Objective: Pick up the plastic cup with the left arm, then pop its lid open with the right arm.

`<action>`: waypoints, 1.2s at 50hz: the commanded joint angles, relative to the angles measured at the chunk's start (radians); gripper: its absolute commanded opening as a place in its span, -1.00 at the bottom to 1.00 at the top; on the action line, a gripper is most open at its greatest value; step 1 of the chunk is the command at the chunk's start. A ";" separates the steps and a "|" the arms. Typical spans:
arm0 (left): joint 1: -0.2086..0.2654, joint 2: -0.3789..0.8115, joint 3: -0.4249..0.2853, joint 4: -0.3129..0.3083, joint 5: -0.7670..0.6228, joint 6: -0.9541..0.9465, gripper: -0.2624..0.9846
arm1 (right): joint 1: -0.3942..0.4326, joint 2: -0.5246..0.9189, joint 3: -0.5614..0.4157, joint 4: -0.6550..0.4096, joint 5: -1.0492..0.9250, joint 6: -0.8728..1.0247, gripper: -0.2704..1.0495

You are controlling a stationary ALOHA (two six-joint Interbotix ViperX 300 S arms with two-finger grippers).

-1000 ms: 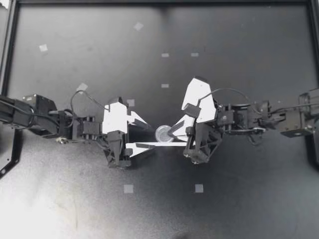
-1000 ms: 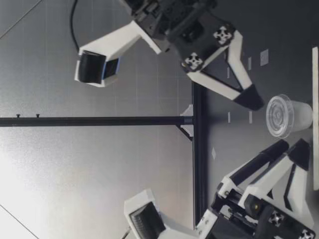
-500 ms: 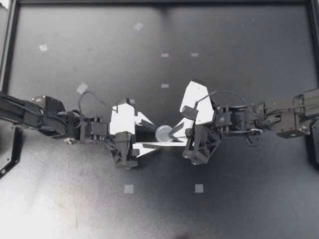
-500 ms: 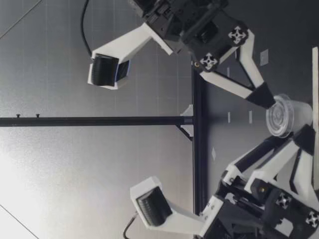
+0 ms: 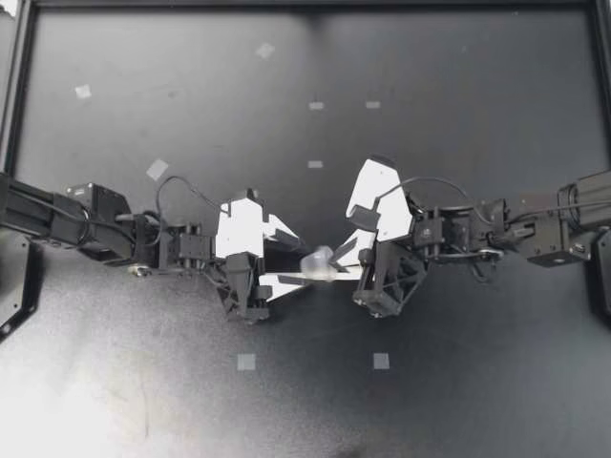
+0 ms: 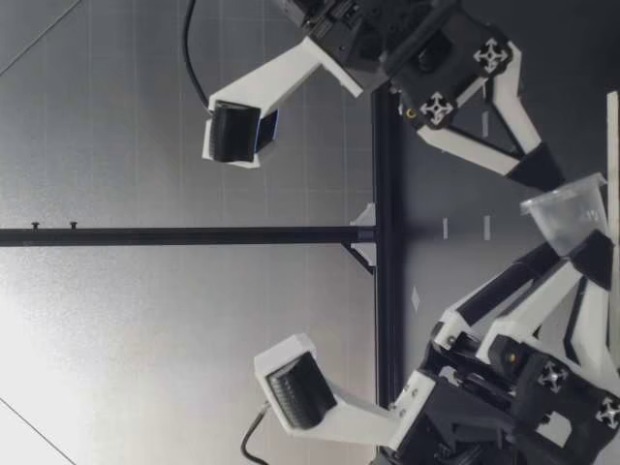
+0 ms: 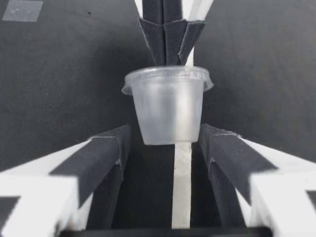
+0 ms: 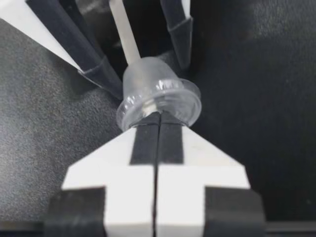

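Note:
A small clear plastic cup (image 5: 317,262) leans over at the table's middle, its base toward my left gripper (image 5: 298,260). That gripper is open, and in the left wrist view the cup (image 7: 168,106) has its base between the fingertips (image 7: 114,148), close to both pads. My right gripper (image 5: 336,256) is shut and its tip presses against the cup's rim (image 8: 159,101) from the opposite side. In the low view the cup (image 6: 572,213) is tipped, rim raised under my right gripper (image 6: 542,172).
A thin white strip (image 7: 182,173) lies on the dark table under the cup. Small pale tape squares (image 5: 246,362) (image 5: 381,361) (image 5: 158,169) dot the surface. A black frame (image 5: 19,95) borders the table.
My left arm has moved in until its open fingers flank the cup. The shut right gripper has come down against the rim, and the cup has tipped from upright toward the right gripper.

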 commanded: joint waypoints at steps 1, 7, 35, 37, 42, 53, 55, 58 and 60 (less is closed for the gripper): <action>-0.002 -0.018 -0.017 0.002 -0.003 0.000 0.38 | 0.003 -0.011 -0.009 0.000 -0.014 0.003 -0.64; -0.002 -0.021 -0.020 0.002 0.012 -0.008 0.38 | 0.003 -0.009 -0.014 0.000 -0.043 0.008 -0.64; -0.002 -0.023 -0.072 0.000 0.121 -0.011 0.14 | 0.003 -0.002 -0.012 -0.002 -0.055 0.009 -0.64; -0.002 -0.028 -0.067 0.000 0.121 -0.012 0.04 | 0.003 -0.006 -0.009 -0.002 -0.055 0.009 -0.64; 0.000 -0.043 -0.055 0.000 0.121 -0.011 -0.18 | 0.003 -0.044 -0.002 -0.002 -0.046 0.009 -0.64; -0.002 -0.141 -0.008 0.000 0.074 0.011 -0.42 | 0.023 -0.241 0.087 0.002 -0.074 0.137 -0.52; -0.002 -0.179 0.011 0.000 0.028 0.026 -0.42 | 0.037 -0.282 0.117 0.003 -0.112 0.206 -0.41; -0.002 -0.233 0.044 0.000 -0.060 0.063 -0.42 | 0.051 -0.319 0.155 0.002 -0.192 0.304 -0.22; -0.002 -0.262 0.064 0.000 -0.118 0.087 -0.42 | 0.063 -0.333 0.193 0.002 -0.290 0.402 -0.01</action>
